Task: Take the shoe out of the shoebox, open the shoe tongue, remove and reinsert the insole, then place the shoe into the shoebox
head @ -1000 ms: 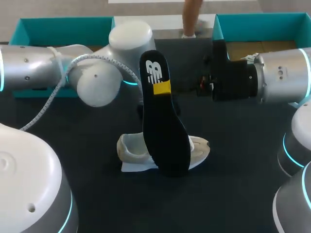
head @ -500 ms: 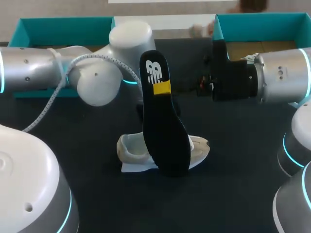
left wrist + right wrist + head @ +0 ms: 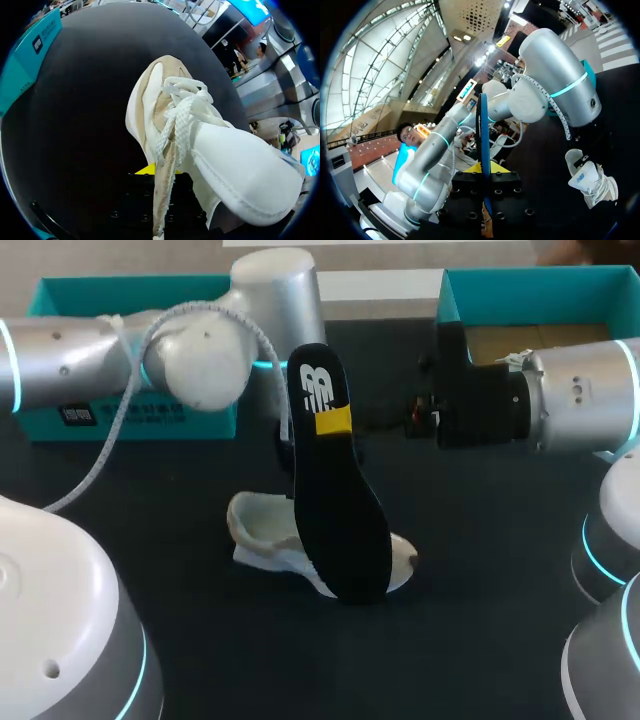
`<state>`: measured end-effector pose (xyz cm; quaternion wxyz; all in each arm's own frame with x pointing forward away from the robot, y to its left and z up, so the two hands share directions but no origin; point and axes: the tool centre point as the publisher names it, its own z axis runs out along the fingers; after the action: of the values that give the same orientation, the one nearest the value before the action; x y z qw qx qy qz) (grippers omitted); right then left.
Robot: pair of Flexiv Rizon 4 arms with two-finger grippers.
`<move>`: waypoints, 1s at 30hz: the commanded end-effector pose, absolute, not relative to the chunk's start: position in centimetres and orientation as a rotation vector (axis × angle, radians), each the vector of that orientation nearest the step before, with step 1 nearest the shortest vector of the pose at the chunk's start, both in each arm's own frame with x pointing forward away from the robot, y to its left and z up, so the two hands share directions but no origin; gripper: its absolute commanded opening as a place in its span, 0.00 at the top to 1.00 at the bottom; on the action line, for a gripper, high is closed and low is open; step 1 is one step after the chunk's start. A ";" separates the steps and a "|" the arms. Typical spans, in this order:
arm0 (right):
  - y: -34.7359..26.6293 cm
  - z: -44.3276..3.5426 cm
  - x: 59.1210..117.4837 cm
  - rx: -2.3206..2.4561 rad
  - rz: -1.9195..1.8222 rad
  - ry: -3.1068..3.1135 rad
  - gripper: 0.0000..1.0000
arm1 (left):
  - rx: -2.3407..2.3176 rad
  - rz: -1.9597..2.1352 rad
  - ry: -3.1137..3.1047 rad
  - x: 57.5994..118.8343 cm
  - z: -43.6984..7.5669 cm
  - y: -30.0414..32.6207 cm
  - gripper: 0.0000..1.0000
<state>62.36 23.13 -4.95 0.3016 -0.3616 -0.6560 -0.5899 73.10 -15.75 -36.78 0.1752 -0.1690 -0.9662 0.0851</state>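
— How does the shoe point(image 3: 262, 532) look from where you sit?
— Soft and rounded: white fabric with beige suede-like panels and thick woven laces point(image 3: 182, 112) bunched loosely. A puffy padded white part point(image 3: 240, 170) sits closest to my left wrist camera. The shoe is low over the matte black table point(image 3: 480, 580), just behind the lower end of the insole point(image 3: 340, 510). Its heel opening shows to the insole's left, its toe to the right.
— And the insole?
— Thin, flat, black, foot-shaped, standing upright. My right gripper point(image 3: 333, 421) is clamped on its upper part, a yellow tip on each face.
— The left gripper point(image 3: 159, 172)?
— Right against the shoe, with a beige strip point(image 3: 162, 200) draped over it. It's gripping the shoe.
— Boxes?
— Teal cardboard, beyond the insole: left box point(image 3: 90, 292), right box point(image 3: 545, 285).
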 end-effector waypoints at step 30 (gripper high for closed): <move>23.6 -5.0 62.4 -0.965 -1.564 -1.741 1.00 | -1.400 0.124 -2.179 73.5 -33.4 -14.6 1.00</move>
<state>62.36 23.13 -4.95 0.3016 -0.3616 -0.6560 -0.5899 73.43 -14.30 -33.41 0.2671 -0.5070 -0.8179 0.0515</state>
